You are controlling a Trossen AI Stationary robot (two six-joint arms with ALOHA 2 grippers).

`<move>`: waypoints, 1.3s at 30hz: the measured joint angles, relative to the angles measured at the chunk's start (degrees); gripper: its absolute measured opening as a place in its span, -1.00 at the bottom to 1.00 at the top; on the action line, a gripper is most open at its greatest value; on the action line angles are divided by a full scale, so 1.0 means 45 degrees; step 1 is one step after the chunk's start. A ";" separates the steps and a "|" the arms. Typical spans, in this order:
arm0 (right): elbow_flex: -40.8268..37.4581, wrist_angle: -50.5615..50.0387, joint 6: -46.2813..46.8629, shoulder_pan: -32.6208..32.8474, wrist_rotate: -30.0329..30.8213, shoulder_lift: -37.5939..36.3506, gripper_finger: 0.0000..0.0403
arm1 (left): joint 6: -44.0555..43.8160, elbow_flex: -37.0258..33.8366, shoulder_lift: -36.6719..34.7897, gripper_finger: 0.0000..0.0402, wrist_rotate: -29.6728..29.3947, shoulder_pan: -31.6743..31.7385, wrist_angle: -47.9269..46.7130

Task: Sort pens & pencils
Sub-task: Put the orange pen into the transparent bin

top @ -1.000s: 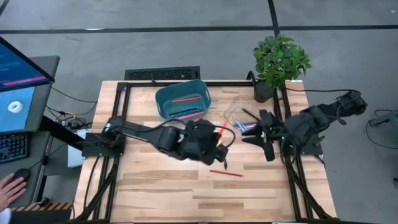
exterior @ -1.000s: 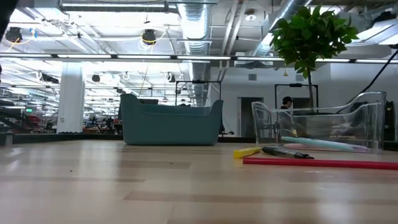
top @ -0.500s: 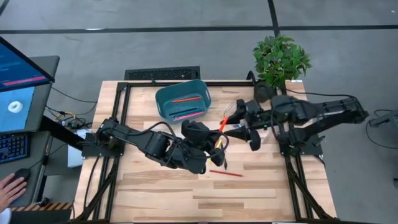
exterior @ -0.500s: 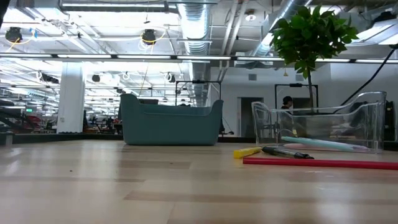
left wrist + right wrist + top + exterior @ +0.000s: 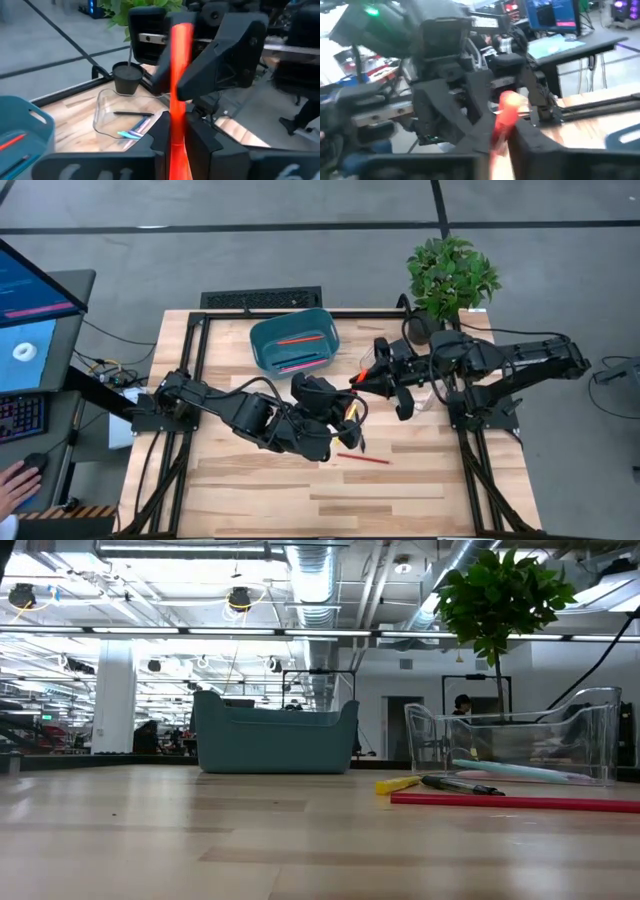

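Pens and pencils lie split: a red pencil (image 5: 363, 459) on the pale plank table (image 5: 250, 480), more in the teal bin (image 5: 293, 340) and clear tray (image 5: 520, 745). Low view alone shows the ducted ceiling (no arms there). Left gripper (image 5: 352, 412) pinches an orange pen (image 5: 178, 100); right gripper (image 5: 368, 378) closes on its upper end.
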 joint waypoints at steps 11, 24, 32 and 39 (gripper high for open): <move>0.0000 -0.0064 -0.0094 -0.0152 -0.0454 -0.0010 -0.84 | 0.0250 -0.0029 0.0005 -0.81 0.0487 0.0125 -0.0067; 0.0038 -0.3721 -0.0476 -0.2099 -0.0153 -0.0564 -0.84 | -0.1701 -0.0039 0.0005 -0.09 0.1820 0.0093 -0.2572; 0.0015 -1.1020 -0.1856 -0.4201 0.3297 -0.1045 -0.84 | -0.3945 -0.0039 0.0005 -0.06 0.2656 0.0091 -0.4724; -0.1654 -1.2675 -0.3033 -0.6302 0.3719 -0.0375 -0.84 | -0.3908 -0.0039 0.0005 -0.08 0.2894 0.0097 -0.4812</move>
